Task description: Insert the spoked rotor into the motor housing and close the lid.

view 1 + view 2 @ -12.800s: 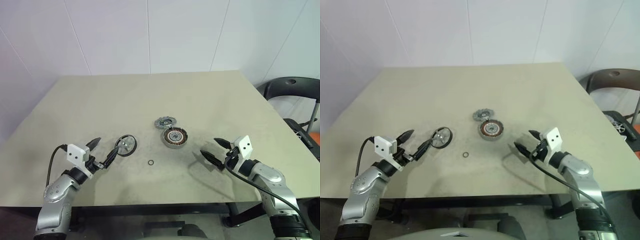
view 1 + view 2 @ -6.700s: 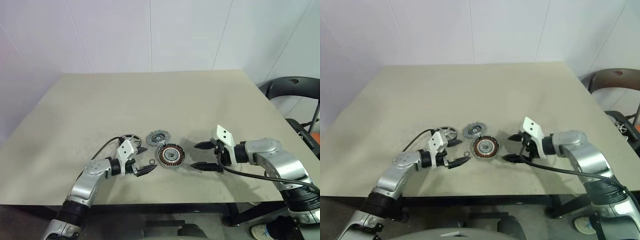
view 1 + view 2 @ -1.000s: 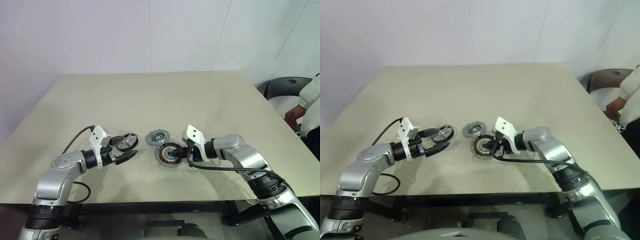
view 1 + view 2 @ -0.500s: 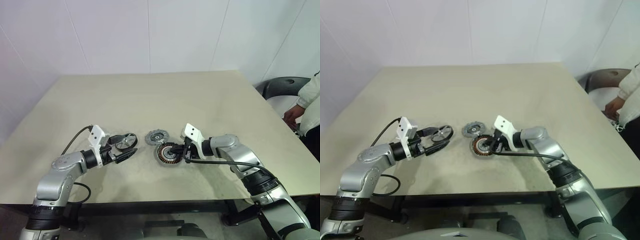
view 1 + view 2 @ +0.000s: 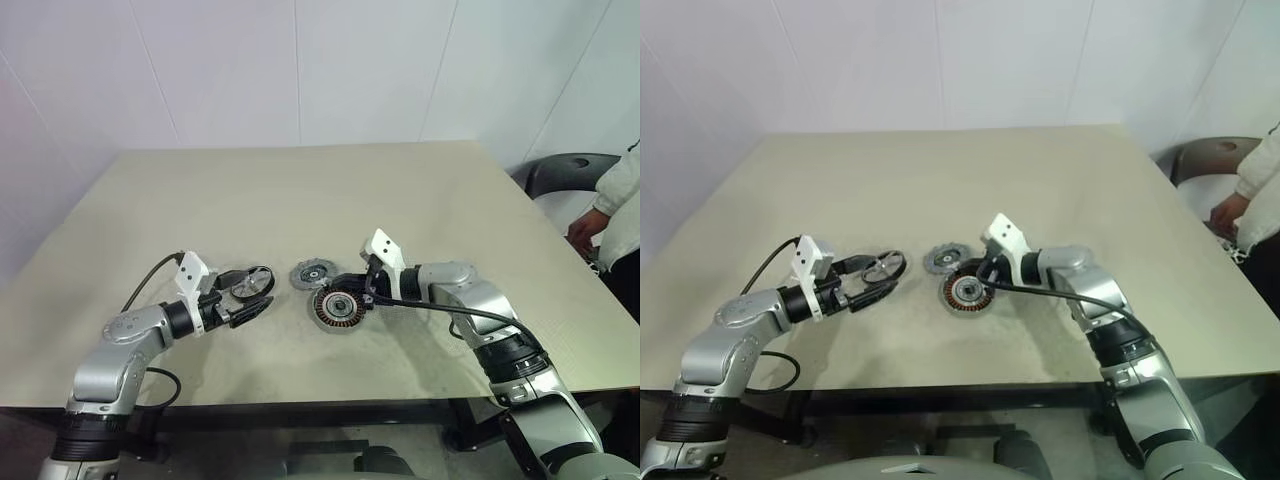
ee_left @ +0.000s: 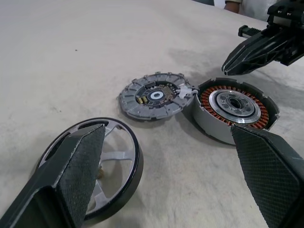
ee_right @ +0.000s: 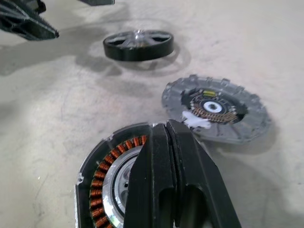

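Beige and matte, the table [image 5: 420,200] carries three round parts in a loose row near the lower middle of the left eye view. The spoked rotor [image 5: 252,284], a black ring with thin silvery spokes, lies flat at the left end of the row. The lid [image 5: 311,274], a grey disc with cut-outs around a dark centre, sits near the middle. The motor housing [image 5: 336,308], with copper windings around a silver centre, lies just below and to the right of the lid; in the left wrist view a small white tab on the lid's edge reaches to the housing's rim, and the two look to be touching or nearly so.

The left gripper [image 5: 252,290] has its two black fingers spread wide, one on each side of the rotor, with nothing held. In the left wrist view one finger [image 6: 78,164] stands in front of the rotor's [image 6: 118,161] ring and the other [image 6: 270,171] in front of the housing [image 6: 235,107].

The right gripper [image 5: 345,287] is closed with nothing between its fingers. Its tip hangs over the housing's upper edge, close to the lid. Its fingers [image 7: 166,185] press together over the windings in the right wrist view.

At the right edge of the left eye view, a person's sleeve [image 5: 622,210] and hand show beside a dark chair [image 5: 560,172].
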You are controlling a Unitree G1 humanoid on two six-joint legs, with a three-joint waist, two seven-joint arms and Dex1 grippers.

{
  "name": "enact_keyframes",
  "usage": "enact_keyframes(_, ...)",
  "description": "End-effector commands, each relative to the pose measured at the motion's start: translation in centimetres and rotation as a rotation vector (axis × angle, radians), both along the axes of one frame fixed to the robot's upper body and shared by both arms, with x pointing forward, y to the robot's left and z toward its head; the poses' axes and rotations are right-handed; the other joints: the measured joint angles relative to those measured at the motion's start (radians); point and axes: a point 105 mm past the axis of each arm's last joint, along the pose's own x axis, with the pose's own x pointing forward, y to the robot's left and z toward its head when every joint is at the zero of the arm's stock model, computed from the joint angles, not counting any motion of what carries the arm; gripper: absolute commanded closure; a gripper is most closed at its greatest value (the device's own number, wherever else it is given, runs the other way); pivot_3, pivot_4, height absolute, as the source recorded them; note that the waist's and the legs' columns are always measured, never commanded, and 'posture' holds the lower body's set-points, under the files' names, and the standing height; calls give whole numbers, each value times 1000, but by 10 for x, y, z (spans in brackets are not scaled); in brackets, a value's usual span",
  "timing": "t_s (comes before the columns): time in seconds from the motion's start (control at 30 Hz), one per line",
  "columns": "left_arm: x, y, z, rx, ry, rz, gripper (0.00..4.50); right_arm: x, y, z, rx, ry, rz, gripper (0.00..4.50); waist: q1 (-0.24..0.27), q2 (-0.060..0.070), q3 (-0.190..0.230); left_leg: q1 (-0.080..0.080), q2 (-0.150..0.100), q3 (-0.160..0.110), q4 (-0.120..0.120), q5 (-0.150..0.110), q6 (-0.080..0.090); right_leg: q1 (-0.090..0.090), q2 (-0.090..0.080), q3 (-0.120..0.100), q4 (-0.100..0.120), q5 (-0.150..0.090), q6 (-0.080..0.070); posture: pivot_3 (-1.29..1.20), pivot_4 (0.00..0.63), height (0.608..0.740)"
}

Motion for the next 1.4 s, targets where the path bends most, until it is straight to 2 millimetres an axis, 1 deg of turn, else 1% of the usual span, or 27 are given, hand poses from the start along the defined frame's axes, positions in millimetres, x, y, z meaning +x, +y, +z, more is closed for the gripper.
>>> enact_keyframes(0.03, 0, -2, 11, -1, -46, -7, 0, -6, -3, -10, -70, -9, 34, 4472, 1, 0, 0, 0, 0, 0, 0, 0, 0, 0, 0, 0, 0, 0, 0, 0, 0, 740)
enact_keyframes(0.17, 0, -2, 11, 1, -45, -5, 0, -7, -13, -35, -171, 16, 24, 4472, 1, 1, 0, 0, 0, 0, 0, 0, 0, 0, 0, 0, 0, 0, 0, 0, 0, 740)
enact_keyframes(0.2, 1, -2, 11, 2, -45, -5, 0, -5, -14, -38, -183, 15, 18, 4472, 1, 1, 0, 1, 0, 0, 0, 0, 0, 0, 0, 0, 0, 0, 0, 0, 0, 740)
enact_keyframes(0.23, 1, -1, 11, 4, -46, -5, 0, -3, -13, -36, -174, 12, 13, 4472, 1, 1, 0, 2, 0, 0, 0, 0, 0, 1, 0, 0, 0, 0, 0, 0, 0, 740)
enact_keyframes(0.37, 2, 1, 12, 9, -53, 5, 0, 5, -8, -12, -81, -22, -14, 4472, 1, 1, 0, 4, 0, 0, 0, 0, 0, 4, 0, 0, 0, 0, 0, 0, 0, 740)
enact_keyframes(0.43, 3, 2, 13, 11, -57, 11, 0, 10, -2, 12, 35, -49, -34, 4472, 1, 1, 0, 4, 0, 0, 0, 0, 0, 3, 0, 0, 1, 0, 0, 0, 0, 740)
enact_keyframes(0.47, 3, 2, 14, 12, -58, 12, 0, 12, -2, 20, 70, -53, -44, 4472, 1, 1, 0, 3, 0, 0, 0, 0, 0, 3, 0, 0, 1, 0, 0, 0, 0, 740)
enact_keyframes(0.53, 3, 3, 14, 12, -58, 14, 0, 14, -1, 26, 99, -56, -52, 4472, 0, 1, 0, 2, 0, 0, 0, 0, -1, 1, 0, 0, 1, 0, 0, 0, 0, 740)
enact_keyframes(0.57, 3, 3, 14, 13, -59, 14, 0, 12, -1, 26, 97, -55, -42, 4472, 0, 1, 0, 1, 0, 0, 0, 0, -1, 0, 0, 0, 1, 0, 0, 0, 0, 740)
enact_keyframes(0.63, 3, 3, 15, 12, -60, 13, 0, 7, 1, 22, 97, -36, -17, 4472, 0, 1, 0, 1, 0, 0, -1, 0, -1, 0, 0, 0, 1, 0, 0, 0, 0, 740)
enact_keyframes(0.8, 4, 3, 15, 10, -60, 11, 0, -8, -2, -9, -9, 32, 28, 4472, 1, 1, 0, 0, 0, 0, -1, 0, 0, 0, 0, 0, 1, 0, 0, 0, 0, 740)
enact_keyframes(0.87, 4, 3, 15, 10, -57, 12, 0, -8, -11, -34, -121, 80, -8, 4472, 1, 1, 0, 0, 0, 0, -1, 0, 0, 0, 0, 0, 1, 0, 0, 0, 0, 740)
enact_keyframes(0.9, 4, 3, 15, 11, -57, 12, 0, -8, -16, -43, -164, 97, -18, 4472, -1, 1, 0, 1, 0, 0, -1, 0, -1, 0, 0, 0, 1, 0, 0, 0, 0, 740)
enact_keyframes(0.93, 3, 3, 15, 11, -56, 12, 0, -9, -18, -48, -188, 106, -23, 4472, -1, 1, 0, 2, 0, 1, -1, 0, -1, 0, 0, 1, 1, 0, 0, 0, 0, 740)
enact_keyframes(1.0, 3, 4, 16, 12, -60, 15, 0, -5, -16, -42, -163, 88, -34, 4472, 1, 1, 0, 5, 0, 1, -1, 0, -1, 3, 0, 1, 1, 0, 0, 0, 0, 740)
enact_keyframes(1.1, 3, 4, 16, 14, -64, 17, 0, -1, -8, -20, -60, 40, -21, 4472, 2, 1, 1, 10, 0, 1, -1, 0, 0, 9, 0, 1, 1, 0, 0, 0, 0, 740)
enact_keyframes(1.23, 3, 5, 17, 12, -69, 20, 0, 0, -5, 0, 31, 24, -20, 4472, 1, 2, 2, 13, 0, 1, -1, 0, 0, 12, 1, 1, 1, 0, 0, 0, 0, 740)
enact_keyframes(1.3, 5, 6, 18, 9, -75, 33, 0, 0, -15, 11, 39, 11, -23, 4472, 1, 2, 2, 12, 0, 1, -3, 0, 0, 11, 0, 1, 1, 0, 0, 0, 0, 740)
enact_keyframes(1.4, 8, 12, 22, -19, -83, 83, 0, -6, -30, 20, 25, 3, -16, 4472, 3, 3, 2, 10, 0, 1, -4, 0, 0, 8, 0, 1, -1, 0, 0, 0, 0, 740)
